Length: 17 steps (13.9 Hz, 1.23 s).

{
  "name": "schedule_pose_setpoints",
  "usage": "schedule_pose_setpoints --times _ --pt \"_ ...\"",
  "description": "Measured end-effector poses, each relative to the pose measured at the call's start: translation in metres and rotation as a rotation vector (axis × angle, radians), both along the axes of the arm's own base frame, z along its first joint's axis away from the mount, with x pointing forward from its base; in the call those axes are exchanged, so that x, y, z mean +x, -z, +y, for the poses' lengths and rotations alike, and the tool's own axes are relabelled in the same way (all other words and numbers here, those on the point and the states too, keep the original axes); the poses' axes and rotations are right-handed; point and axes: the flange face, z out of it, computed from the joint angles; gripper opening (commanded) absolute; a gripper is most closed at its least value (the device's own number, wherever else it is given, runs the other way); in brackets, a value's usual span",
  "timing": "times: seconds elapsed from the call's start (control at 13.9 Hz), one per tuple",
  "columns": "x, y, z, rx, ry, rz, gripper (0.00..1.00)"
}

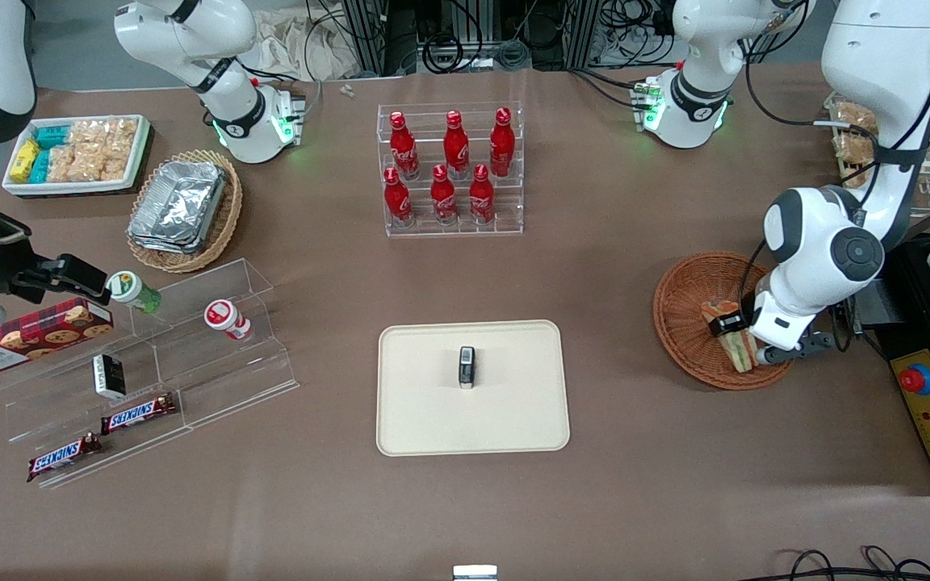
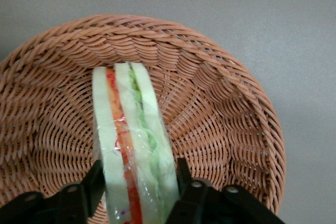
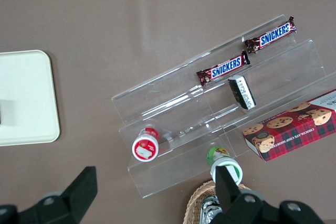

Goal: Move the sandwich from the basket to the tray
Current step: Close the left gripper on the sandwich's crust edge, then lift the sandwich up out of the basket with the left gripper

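Both tool (image 2: 137, 182) fingers (image 2: 185, 174) clamp the sandwich (image 2: 134, 145) inside the basket (image 2: 231, 108).

In the front view the working arm's gripper covers part of the sandwich (image 1: 735, 343) in the basket (image 1: 687, 323). In the wrist view the frame edge cuts off the sandwich's lower end between the fingers (image 2: 185, 182). The small dark object (image 1: 467, 367) on the tray (image 1: 513, 420) is too small to identify.
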Motion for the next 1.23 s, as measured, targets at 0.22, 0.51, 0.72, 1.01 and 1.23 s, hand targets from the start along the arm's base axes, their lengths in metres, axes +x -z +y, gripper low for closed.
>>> schedule_pose_setpoints --times 0.22,0.51,0.72,1.01,1.23 --pt "0.002 -0.008 0.0 0.002 0.0 -0.01 0.0" --pt "0.01 -0.054 0.002 0.016 0.003 0.045 0.0" --pt "0.019 -0.121 0.004 0.03 0.002 0.081 0.0" --pt "0.029 -0.237 -0.005 0.016 0.002 0.159 0.0" --pt "0.03 -0.287 -0.039 -0.047 0.007 0.136 0.0"
